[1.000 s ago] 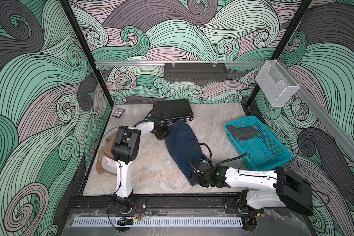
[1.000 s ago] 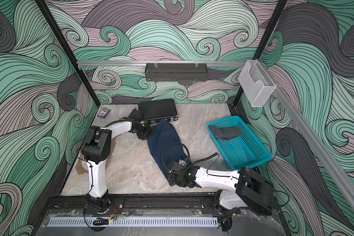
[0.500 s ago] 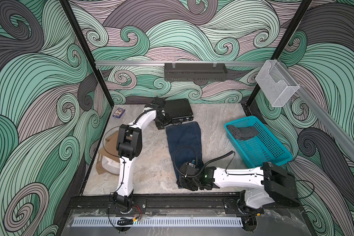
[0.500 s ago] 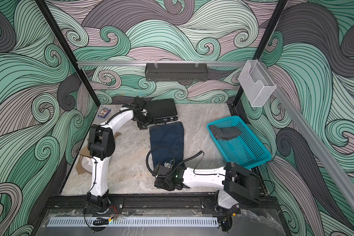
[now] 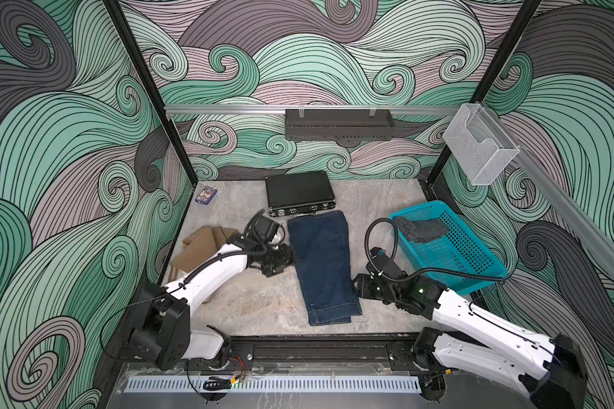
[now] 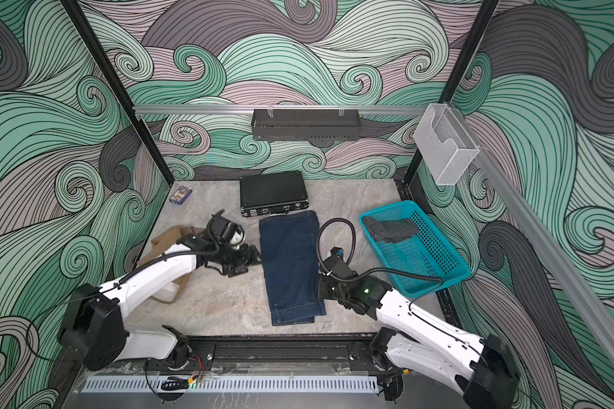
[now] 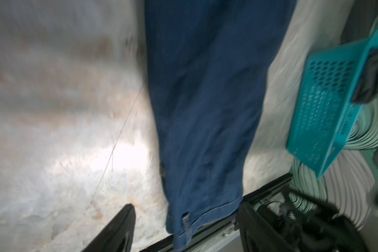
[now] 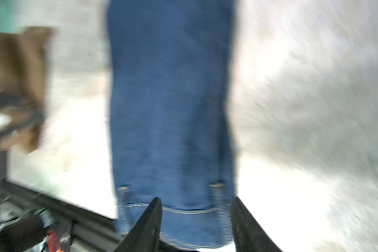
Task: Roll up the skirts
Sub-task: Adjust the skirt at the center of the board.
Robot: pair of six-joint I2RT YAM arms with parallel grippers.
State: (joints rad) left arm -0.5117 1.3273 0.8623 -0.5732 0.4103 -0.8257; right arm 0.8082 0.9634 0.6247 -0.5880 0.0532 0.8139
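- Denim first: the dark blue denim skirt (image 5: 321, 269) lies flat and unrolled in the middle of both top views. It runs lengthwise from just below the black hard case (image 5: 300, 193) down toward the lower edge of the grey marbled table (image 5: 249, 308).
- Its stitched lower end sits at lower centre and looks like the natural place to start the roll.
- At the skirt's left edge, about halfway up, the left gripper (image 5: 287, 260) sits with its jaws spread and nothing between them, as the left wrist view (image 7: 186, 206) confirms.
- Against the skirt's right edge, lower down, the right gripper (image 5: 360, 287) also has its jaws apart. The right wrist view (image 8: 196, 199) is blurred, but the denim appears to lie beyond them unpinched.
- To roll well, I judge each gripper should take one corner of the same short end and turn it over low and level, so the roll stays straight.
- The upper end lies just beside the case, and whether they touch I cannot tell. Rolling that way could crowd it.
- Farther out, the dark grey dotted skirt (image 5: 420, 230) rests in the teal plastic basket (image 5: 415, 208) at the right.
- The plain tan-brown skirt (image 5: 199, 248) lies crumpled at the left, partly under the left arm.
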